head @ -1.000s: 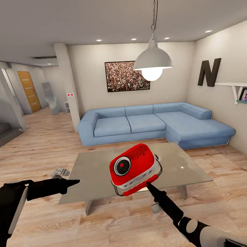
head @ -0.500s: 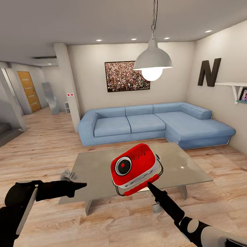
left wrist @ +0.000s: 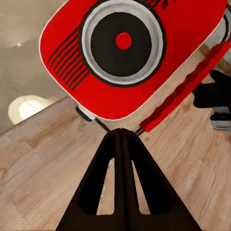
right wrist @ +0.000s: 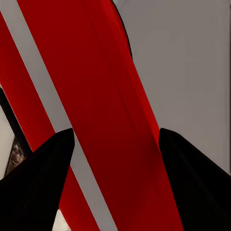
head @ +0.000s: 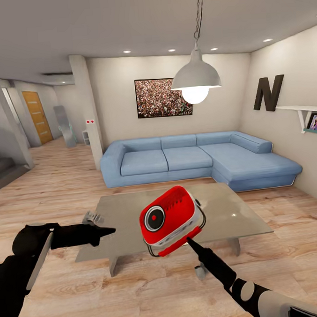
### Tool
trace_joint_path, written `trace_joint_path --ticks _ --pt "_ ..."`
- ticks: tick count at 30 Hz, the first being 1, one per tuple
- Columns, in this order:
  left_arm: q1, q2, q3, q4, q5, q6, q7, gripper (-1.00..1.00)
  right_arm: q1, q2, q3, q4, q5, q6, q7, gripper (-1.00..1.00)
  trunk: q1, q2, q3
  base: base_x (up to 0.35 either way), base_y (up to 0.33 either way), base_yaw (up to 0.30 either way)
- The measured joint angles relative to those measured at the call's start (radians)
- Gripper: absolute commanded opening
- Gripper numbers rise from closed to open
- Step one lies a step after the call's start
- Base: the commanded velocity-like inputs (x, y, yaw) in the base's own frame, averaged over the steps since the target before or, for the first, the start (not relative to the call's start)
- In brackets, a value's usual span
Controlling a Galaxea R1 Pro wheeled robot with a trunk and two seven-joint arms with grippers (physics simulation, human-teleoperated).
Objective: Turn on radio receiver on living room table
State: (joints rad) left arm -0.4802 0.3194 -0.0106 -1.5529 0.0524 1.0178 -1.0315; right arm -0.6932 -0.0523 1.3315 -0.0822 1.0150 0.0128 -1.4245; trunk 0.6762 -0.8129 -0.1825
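Left black gripper (head: 111,231) has moved further right since the earlier frames, tip now closer to the radio; in the left wrist view its two fingers (left wrist: 121,144) are pressed together, jaws closed on nothing, pointing at the radio's round dial face without touching it. The small bright red rounded box radio receiver with white trim (head: 171,219) is held up in the air over the near edge of the large low grey glossy coffee table (head: 237,214), not resting on it. Versus a second ago it has tilted and shifted slightly left, with its black-and-white dial with red centre (left wrist: 123,40) turned more toward the left gripper. Red handle bar (left wrist: 187,86) hangs at its lower near side. Right black gripper (head: 189,241) comes up from the lower right, tip at the radio's handle; in the right wrist view its fingers (right wrist: 38,178) are spread either side of the red body (right wrist: 96,120), so jaws look clamped around the radio, though contact isn't clearly visible. Blue L-shaped sofa (head: 196,158) beyond the table, white pendant lamp (head: 196,79) overhead, black "N" (head: 268,93) on the right wall.
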Motion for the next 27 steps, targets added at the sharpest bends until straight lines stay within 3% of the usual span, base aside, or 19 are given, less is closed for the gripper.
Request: trace_joint_path --ticks 3,8,20,23,26,27 --pt "-0.015 0.004 0.013 0.000 0.000 -0.001 0.000 -1.00 0.000 0.000 0.004 0.001 0.012 0.005 0.000 -1.00 0.000 0.000 0.000 0.000 0.000 0.000" --pt "-0.024 0.006 0.068 0.001 -0.007 -0.004 0.003 -1.00 0.000 0.000 0.004 0.001 0.023 0.007 0.000 -1.00 0.000 0.000 0.000 0.000 0.000 0.000" --pt "-0.084 -0.014 0.075 0.086 -0.012 -0.009 0.011 -1.00 0.000 0.000 -0.003 0.000 0.062 0.007 -0.002 -1.00 0.000 0.000 0.000 0.000 0.000 0.000" --pt "-0.109 -0.035 0.073 0.108 -0.011 -0.008 0.012 -1.00 0.000 0.001 0.006 0.000 0.065 0.007 -0.002 -1.00 0.000 0.000 0.000 0.000 0.000 0.000" --pt "-0.134 -0.076 0.072 0.135 -0.014 -0.009 0.016 -1.00 0.000 0.001 -0.002 -0.001 0.079 0.007 -0.002 -1.00 0.000 0.000 0.000 0.000 0.000 0.000" --pt "-0.145 -0.094 0.072 0.146 -0.031 -0.010 0.019 -1.00 0.000 0.001 -0.004 -0.001 0.091 0.006 -0.002 -1.00 0.000 0.000 0.000 0.000 0.000 0.000"
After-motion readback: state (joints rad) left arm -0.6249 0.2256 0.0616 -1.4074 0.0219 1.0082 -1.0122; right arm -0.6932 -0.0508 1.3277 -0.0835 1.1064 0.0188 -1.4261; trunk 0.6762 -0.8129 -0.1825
